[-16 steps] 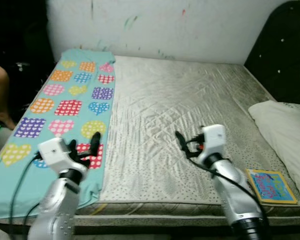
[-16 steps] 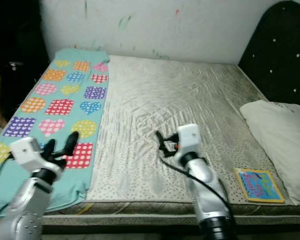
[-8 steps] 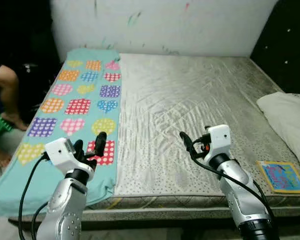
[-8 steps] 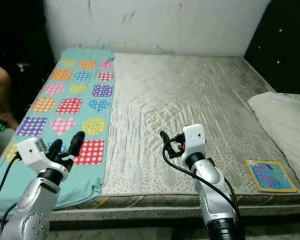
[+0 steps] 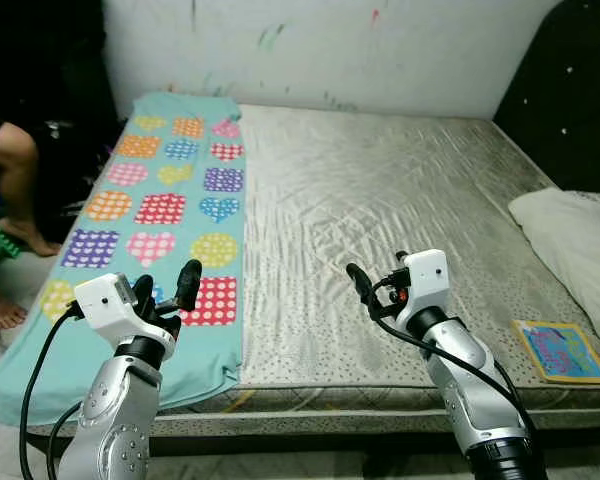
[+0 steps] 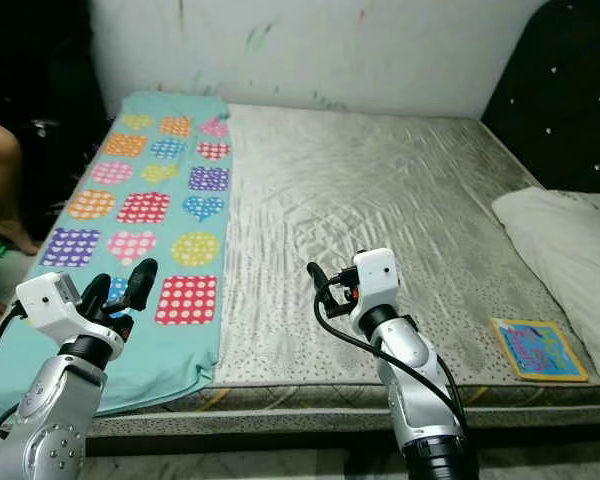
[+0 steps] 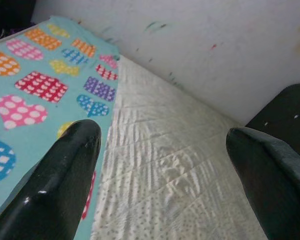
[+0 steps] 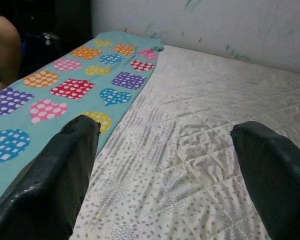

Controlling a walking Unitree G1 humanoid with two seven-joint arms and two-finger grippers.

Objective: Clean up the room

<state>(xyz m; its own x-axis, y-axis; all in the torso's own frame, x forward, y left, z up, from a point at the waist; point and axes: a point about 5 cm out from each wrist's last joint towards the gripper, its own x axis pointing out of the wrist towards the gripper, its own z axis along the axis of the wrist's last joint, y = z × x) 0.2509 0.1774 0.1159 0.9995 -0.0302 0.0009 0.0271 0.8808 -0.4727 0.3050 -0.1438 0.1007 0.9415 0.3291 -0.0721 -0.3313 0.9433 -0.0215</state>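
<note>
Your left gripper (image 5: 168,290) hovers, fingers apart, over the teal patterned blanket (image 5: 150,200). Your right gripper (image 5: 372,290), fingers apart, hangs above the bare mattress (image 5: 380,190); book (image 5: 562,351) and pillow (image 5: 575,245) lie at its right.

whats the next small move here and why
Probably move closer to the bed, keeping both hands raised. The left hand is open and hovers over the blanket's near end, which lies flat along the mattress edge. The right hand is open over bare mattress.

No readable text anywhere, colourful book (image 5: 563,351) near the bed's (image 5: 380,200) front edge beside the pillow (image 5: 576,240) carries cover lettering too small and blurred to make out, no labels or numbers legible
</note>
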